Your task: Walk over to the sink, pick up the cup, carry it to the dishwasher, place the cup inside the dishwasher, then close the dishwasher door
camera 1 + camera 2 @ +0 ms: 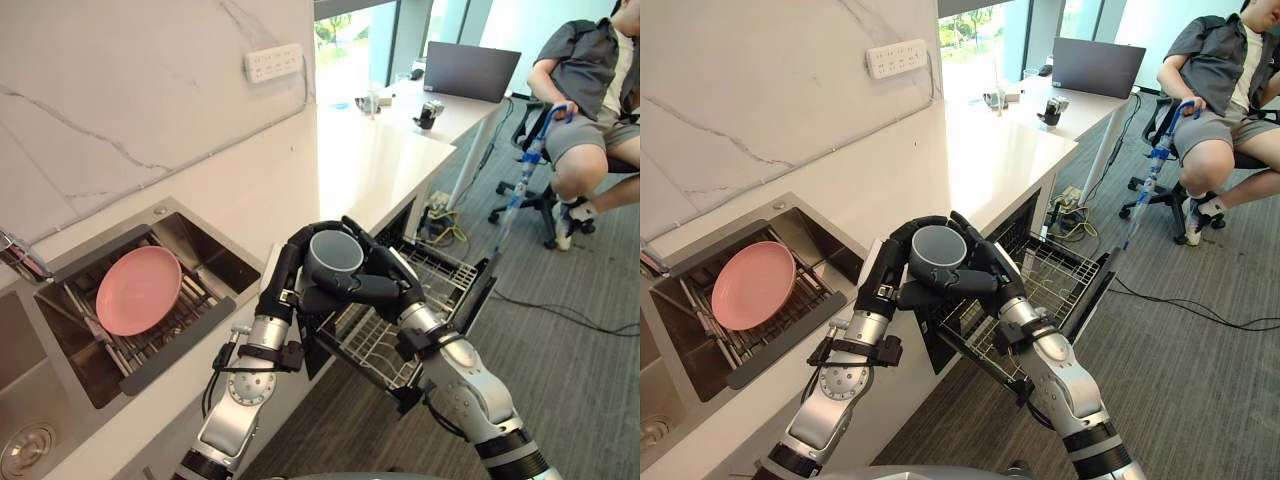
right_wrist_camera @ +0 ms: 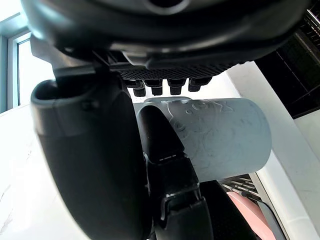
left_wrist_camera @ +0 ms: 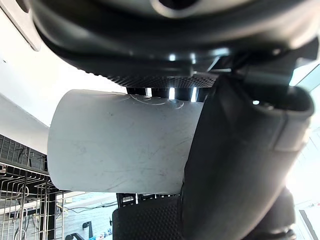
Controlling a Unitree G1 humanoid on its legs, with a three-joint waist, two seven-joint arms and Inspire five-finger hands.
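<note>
Left hand (image 1: 283, 275) and right hand (image 1: 395, 282) both curled round the grey cup (image 1: 333, 258), mouth up, between my palms | pulled-out dishwasher rack (image 1: 395, 345) just below | counter (image 1: 370, 170) edge just beside my left hand | carpet floor (image 1: 560, 380) off my right hand, seated person (image 1: 585, 80) well beyond

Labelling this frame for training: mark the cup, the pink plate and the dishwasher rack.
cup (image 1: 335, 252), left eye view, on its grey inside below the rim.
pink plate (image 1: 138, 290), left eye view, on its flat middle.
dishwasher rack (image 1: 440, 280), left eye view, on its bare wire grid.
</note>
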